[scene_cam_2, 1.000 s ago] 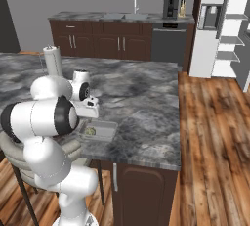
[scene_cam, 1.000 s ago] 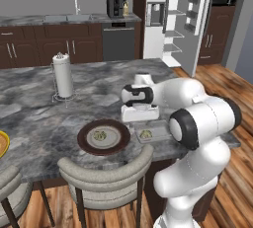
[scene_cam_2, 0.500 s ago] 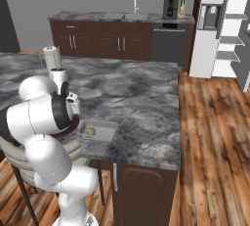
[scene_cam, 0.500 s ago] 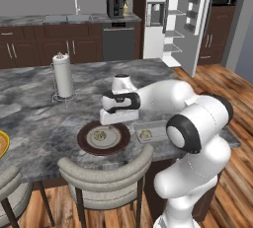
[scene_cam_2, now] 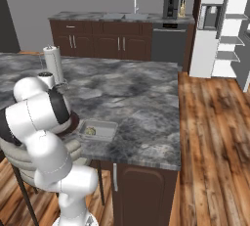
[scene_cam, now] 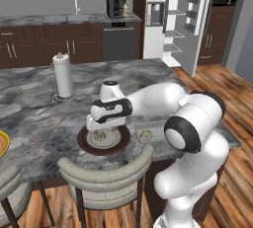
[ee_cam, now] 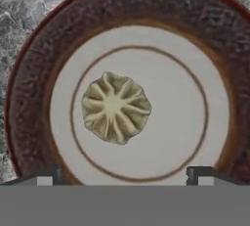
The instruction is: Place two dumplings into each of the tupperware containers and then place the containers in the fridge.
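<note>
the hand view shows one dumpling in the middle of the brown plate, with the gripper wide open and holding nothing. the left base view, near its middle, shows the clear container just right of the plate, with a dumpling inside.

Even, soft rendered light; faint shadows, no glare, slightly blurry, pixelated close-up.

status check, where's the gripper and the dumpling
Gripper open, hovering over the dark brown plate. One dumpling on the plate, not gripped. One dumpling in the clear container. Nothing in the way.
</note>
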Robot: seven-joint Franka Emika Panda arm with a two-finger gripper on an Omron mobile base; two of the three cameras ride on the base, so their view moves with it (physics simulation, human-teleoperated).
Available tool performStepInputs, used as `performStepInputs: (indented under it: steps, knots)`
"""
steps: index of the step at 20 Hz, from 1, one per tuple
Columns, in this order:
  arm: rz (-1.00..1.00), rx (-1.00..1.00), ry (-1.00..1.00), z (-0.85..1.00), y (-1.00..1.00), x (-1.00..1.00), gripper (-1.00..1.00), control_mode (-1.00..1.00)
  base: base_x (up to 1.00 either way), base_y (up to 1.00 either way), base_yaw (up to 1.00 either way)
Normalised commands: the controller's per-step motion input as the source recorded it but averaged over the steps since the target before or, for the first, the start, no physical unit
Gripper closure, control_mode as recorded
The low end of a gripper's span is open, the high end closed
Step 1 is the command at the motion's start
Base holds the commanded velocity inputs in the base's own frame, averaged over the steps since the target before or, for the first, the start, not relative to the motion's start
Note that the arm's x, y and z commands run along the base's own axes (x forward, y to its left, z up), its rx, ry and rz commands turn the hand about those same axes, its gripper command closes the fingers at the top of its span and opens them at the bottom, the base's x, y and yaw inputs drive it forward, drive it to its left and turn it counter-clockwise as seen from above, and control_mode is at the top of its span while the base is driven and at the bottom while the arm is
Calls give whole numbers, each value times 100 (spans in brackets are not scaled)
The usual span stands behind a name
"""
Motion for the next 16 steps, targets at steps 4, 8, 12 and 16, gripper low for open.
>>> performStepInputs:
  steps: [4,8,12,16]
  knots:
    - [0,0,0,-18,26,0,-100,-100,0,0,0]
    - [0,0,0,-6,0,6,-100,-100,0,0,0]
    - [0,0,-2,-30,0,12,-100,-100,0,0,0]
    - [0,0,-2,-25,1,13,-100,-100,0,0,0]
